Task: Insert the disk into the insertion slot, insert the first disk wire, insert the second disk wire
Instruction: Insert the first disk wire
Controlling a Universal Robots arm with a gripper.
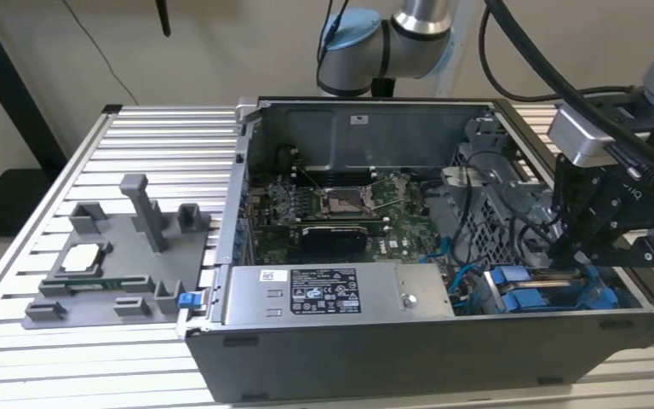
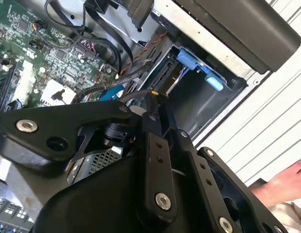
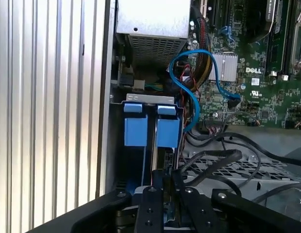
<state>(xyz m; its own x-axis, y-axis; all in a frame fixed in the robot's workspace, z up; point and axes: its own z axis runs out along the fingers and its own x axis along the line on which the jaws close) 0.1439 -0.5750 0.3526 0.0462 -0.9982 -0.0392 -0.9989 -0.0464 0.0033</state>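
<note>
Our black metal tool [image 1: 571, 256] hangs over a corner of the open dark grey computer case [image 1: 418, 358], just above the insertion slot [image 3: 149, 99], a narrow bay of grey perforated sheet metal. The tool is closed. The disk [image 3: 167, 132], in its smooth bright blue plastic carrier, sits inside that bay, its silver body mostly hidden. We judge the loose rubbery black cables [image 3: 213, 159] and the thin looping blue cable [image 3: 189, 60] beside the bay the main risk: either could snag the tool or get pinched against hard metal edges.
</note>
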